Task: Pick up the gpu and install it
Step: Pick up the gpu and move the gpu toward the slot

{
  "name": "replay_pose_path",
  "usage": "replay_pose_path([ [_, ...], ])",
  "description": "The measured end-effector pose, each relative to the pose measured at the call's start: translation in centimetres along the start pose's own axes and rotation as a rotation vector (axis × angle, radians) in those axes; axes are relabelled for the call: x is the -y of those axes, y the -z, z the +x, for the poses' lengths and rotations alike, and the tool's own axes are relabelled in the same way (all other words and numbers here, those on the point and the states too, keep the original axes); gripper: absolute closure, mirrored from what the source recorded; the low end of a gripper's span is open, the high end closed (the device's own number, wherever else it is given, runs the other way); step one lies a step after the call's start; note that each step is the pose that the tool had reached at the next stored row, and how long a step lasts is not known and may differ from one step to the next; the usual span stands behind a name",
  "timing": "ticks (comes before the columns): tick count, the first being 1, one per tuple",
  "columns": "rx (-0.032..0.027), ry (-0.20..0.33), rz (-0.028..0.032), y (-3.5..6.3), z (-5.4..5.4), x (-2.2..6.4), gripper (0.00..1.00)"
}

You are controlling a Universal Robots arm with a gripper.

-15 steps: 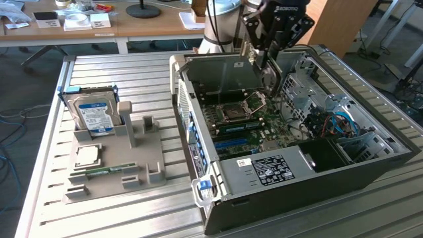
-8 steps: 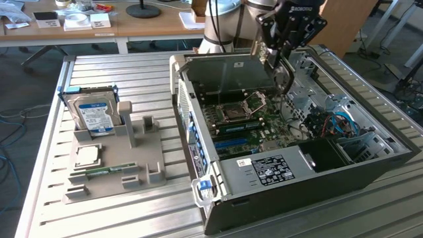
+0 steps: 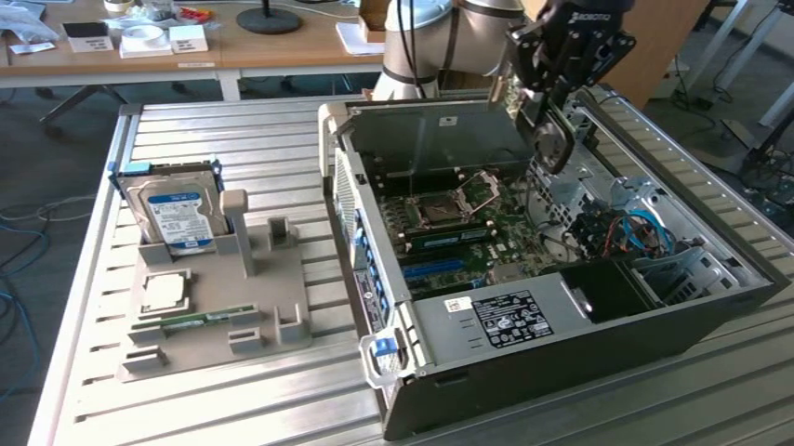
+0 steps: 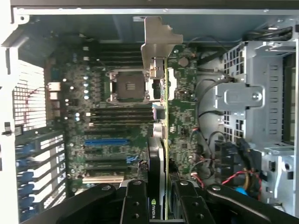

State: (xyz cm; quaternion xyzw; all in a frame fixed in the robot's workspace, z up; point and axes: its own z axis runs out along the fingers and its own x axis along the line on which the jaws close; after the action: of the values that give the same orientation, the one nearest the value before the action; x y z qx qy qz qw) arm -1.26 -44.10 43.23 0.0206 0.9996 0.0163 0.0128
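- Holding the gpu [image 3: 555, 147] edge-on, the gripper [image 3: 544, 110] has its fingers [image 4: 134, 203] clamped narrowly on the card's faces.
- Pick-up looks done: the card hangs over the open computer case [image 3: 559, 372], above the motherboard [image 4: 187, 130].
- Installing is left: the blue slot [image 4: 106, 141] lies empty and the card is not yet seated.

Claw [image 3: 548, 104] gripping gpu [image 3: 553, 141], above open case [image 3: 559, 348]

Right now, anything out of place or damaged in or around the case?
Nothing stands out. The gpu is clamped in the hand, edge-on over the motherboard of the open PC case, not yet in a slot. No spill or damage shows. The hard drive stands on edge in its grey holder.
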Motion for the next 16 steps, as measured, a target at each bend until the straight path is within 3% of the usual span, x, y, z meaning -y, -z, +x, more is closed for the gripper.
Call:
replay_pose_path([
  [16, -0.0001, 0.000, -0.0015, -0.14, -5.4, -0.22, 0.73],
])
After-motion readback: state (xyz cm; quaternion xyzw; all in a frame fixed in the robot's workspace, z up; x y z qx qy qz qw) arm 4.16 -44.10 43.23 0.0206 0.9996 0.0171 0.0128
